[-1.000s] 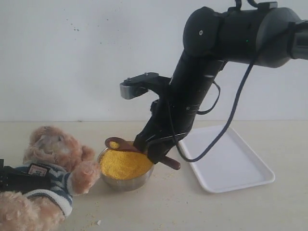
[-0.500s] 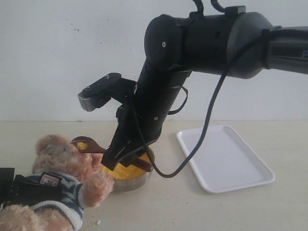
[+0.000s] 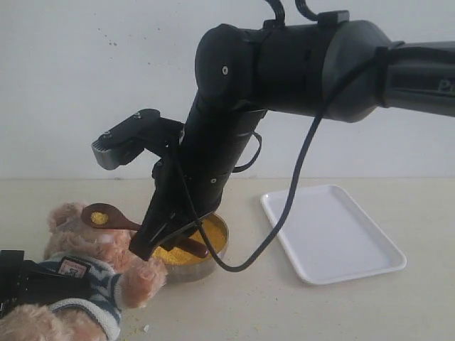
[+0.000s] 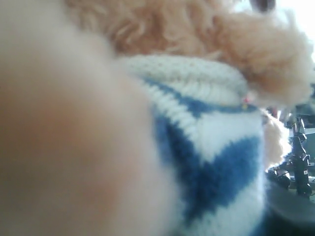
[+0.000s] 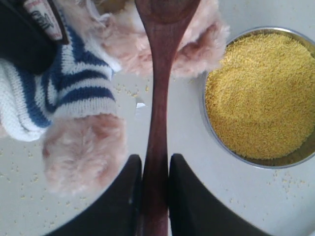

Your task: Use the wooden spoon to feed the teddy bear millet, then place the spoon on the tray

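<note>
The teddy bear leans at the lower left in its striped shirt. My left gripper lies black across its chest and grips its body; its fingers do not show in the left wrist view. My right gripper is shut on the handle of the wooden spoon. The spoon's bowl holds a little millet and hovers at the bear's face. The steel bowl of millet stands just right of the bear's paw.
The white tray lies flat to the right of the bowl with nothing on it. Loose grains are scattered on the beige tabletop around the bear and bowl. The big black right arm spans the scene above.
My right gripper has carried the spoon left from over the millet bowl to the bear's face. The bear's head has moved a little.
</note>
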### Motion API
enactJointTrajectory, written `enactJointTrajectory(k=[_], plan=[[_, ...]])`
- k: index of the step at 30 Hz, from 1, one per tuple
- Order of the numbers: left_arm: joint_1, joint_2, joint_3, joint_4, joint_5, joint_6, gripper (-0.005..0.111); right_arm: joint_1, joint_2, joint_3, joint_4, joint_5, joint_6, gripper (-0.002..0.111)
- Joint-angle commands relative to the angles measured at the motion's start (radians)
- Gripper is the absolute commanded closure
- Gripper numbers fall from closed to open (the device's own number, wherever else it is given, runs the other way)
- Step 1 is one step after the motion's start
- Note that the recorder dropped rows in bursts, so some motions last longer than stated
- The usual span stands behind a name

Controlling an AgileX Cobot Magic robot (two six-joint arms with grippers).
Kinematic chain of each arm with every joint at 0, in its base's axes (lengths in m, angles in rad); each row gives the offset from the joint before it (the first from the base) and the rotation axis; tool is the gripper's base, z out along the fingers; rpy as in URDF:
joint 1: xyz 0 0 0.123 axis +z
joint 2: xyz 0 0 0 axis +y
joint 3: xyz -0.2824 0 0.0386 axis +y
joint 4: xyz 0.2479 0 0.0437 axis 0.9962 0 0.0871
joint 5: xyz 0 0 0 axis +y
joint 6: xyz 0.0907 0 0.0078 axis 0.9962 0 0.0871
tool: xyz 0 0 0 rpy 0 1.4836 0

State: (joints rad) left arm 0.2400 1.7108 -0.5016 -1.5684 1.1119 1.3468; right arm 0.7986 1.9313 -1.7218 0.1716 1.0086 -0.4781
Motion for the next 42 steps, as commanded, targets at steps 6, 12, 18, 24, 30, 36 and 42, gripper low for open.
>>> enactJointTrajectory(k=[6,12,18,24,30,36,42], plan=[[-0.005,-0.001,0.003,-0.019,-0.007,0.008,0.103,0.010,-0.041,-0.015,-0.063,-0.007,-0.042,0.109],[-0.005,-0.001,0.003,-0.028,-0.010,0.001,0.103,0.074,-0.059,-0.015,-0.222,-0.003,-0.044,0.109],[-0.005,-0.001,0.003,-0.028,0.006,-0.001,0.103,0.163,-0.059,-0.015,-0.478,-0.005,0.040,0.109],[-0.005,-0.001,0.001,-0.028,0.014,-0.001,0.103,0.224,-0.057,-0.013,-0.599,-0.003,0.066,0.109],[-0.005,-0.001,0.001,-0.028,0.038,-0.001,0.103,0.270,-0.055,0.045,-0.760,-0.011,0.134,0.109],[-0.005,-0.001,0.001,-0.029,0.043,-0.001,0.103,0.290,-0.055,0.121,-0.854,-0.076,0.226,0.109],[-0.005,-0.001,0.001,-0.031,0.043,-0.001,0.103,0.340,-0.055,0.164,-0.971,-0.110,0.272,0.109]])
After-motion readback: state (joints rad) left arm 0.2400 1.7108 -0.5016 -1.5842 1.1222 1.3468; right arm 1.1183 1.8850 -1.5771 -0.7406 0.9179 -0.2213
